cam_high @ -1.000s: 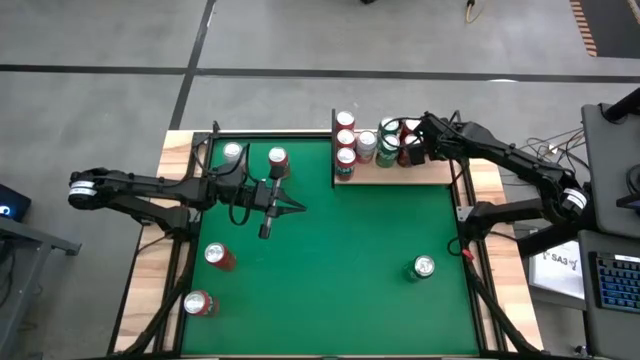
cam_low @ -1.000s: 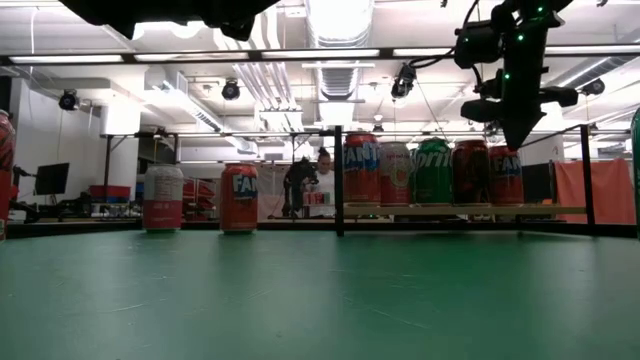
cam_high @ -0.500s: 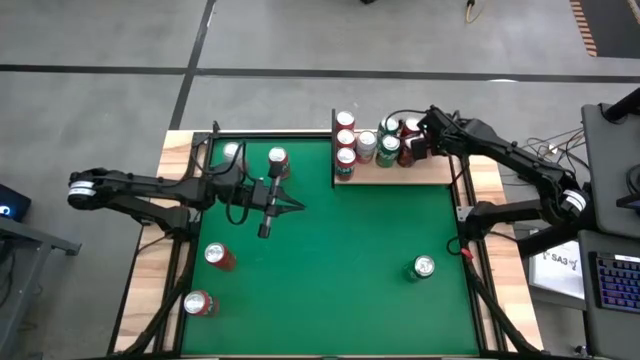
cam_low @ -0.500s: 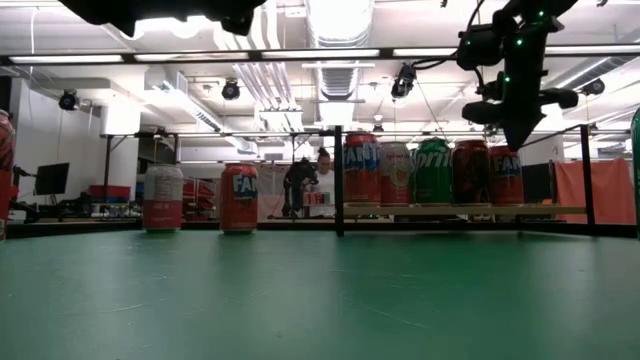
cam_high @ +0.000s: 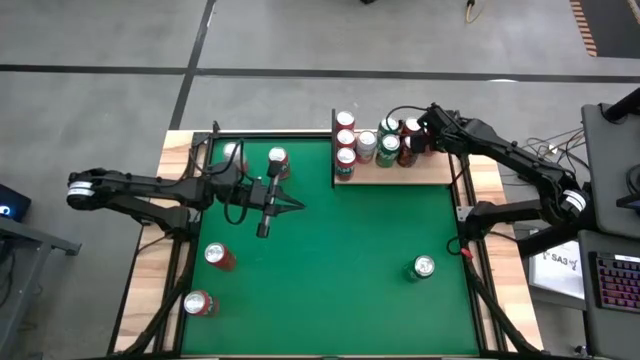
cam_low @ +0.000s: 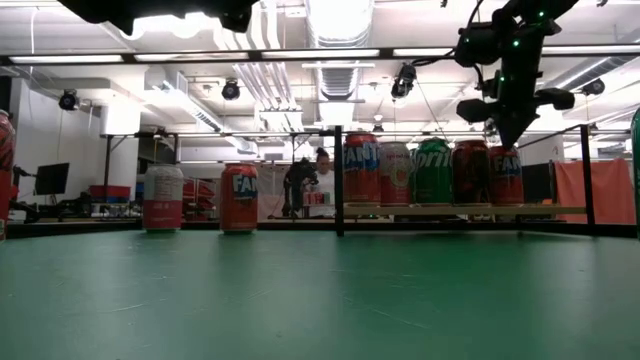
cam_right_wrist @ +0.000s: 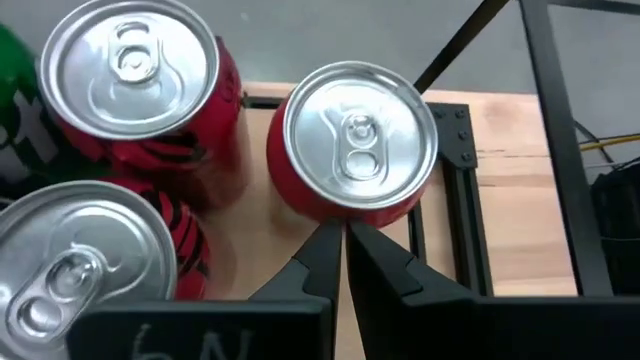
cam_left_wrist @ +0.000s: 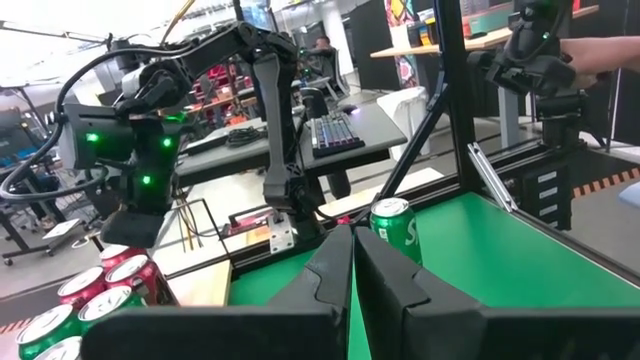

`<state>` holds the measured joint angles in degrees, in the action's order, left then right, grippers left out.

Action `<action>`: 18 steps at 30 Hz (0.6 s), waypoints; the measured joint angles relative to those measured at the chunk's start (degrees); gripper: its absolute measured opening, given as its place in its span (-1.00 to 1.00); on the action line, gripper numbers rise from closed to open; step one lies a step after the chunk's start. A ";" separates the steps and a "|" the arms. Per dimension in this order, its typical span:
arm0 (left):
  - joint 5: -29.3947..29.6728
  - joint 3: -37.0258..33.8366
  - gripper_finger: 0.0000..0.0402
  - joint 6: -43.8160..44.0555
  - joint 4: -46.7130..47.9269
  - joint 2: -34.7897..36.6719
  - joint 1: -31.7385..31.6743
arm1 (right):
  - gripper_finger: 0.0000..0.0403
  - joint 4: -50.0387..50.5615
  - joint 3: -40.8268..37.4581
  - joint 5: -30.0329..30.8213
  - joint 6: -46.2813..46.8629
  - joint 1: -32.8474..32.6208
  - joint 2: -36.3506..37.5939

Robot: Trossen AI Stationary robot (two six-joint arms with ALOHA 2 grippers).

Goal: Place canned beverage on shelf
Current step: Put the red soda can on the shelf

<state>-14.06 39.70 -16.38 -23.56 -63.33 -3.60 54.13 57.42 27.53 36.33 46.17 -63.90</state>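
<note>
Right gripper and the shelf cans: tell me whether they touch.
Apart. The low view shows the shut right gripper hanging above the cans on the shelf.

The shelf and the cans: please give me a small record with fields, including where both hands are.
shelf: pale wooden board at the far right of the green table
cans on shelf: about eight visible, all upright
cans off shelf: five upright on the felt, among them a green can near the right
right hand: shut, empty, above the shelf's cans
left hand: shut, empty, over the felt on the left
task state: five cans not yet placed
</note>
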 joint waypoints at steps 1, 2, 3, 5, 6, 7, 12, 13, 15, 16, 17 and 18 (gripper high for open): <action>0.00 0.00 -1.00 0.00 -0.01 0.05 0.01 | -0.94 -0.26 -0.08 0.13 0.12 0.00 0.00; 0.00 0.00 -1.00 0.00 -0.01 0.12 0.01 | -0.94 -0.42 -0.13 0.48 0.12 0.00 -0.02; 0.00 0.00 -1.00 0.00 -0.01 0.15 0.00 | -0.94 -0.49 -0.22 0.77 0.19 0.00 -0.02; 0.00 0.00 -1.00 0.00 0.01 0.19 0.01 | -0.94 -0.72 -0.39 1.34 0.55 0.00 -0.02; 0.00 0.00 -1.00 0.00 0.01 0.21 0.00 | -0.94 -1.05 -0.47 1.83 0.72 0.00 -0.02; -0.01 0.00 -1.00 0.00 -0.01 0.21 0.00 | -0.94 -1.27 -0.53 2.46 1.05 0.00 -0.02; 0.00 0.00 -1.00 0.00 0.01 0.24 0.00 | -0.94 -2.79 -1.37 4.70 1.58 0.00 -0.02; 0.00 0.00 -1.00 0.00 0.01 0.24 0.00 | -0.94 -3.00 -1.48 5.00 1.57 -0.02 -0.02; 0.00 0.00 -1.00 0.02 0.01 0.24 0.00 | -0.94 -3.32 -1.63 5.32 1.56 -0.02 -0.03; 0.00 0.00 -1.00 0.02 0.01 0.24 0.00 | -0.94 -3.49 -1.73 5.52 1.60 -0.02 -0.04; 0.00 0.00 -1.00 0.01 0.01 0.26 0.00 | -0.94 -3.60 -1.77 5.62 1.60 -0.02 -0.04; -0.01 0.00 -1.00 0.01 0.01 0.28 0.01 | -0.94 -3.70 -1.81 5.68 1.60 -0.02 -0.04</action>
<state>-14.08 39.70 -16.37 -23.55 -63.05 -3.58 50.43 55.61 33.21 37.93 46.15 -63.94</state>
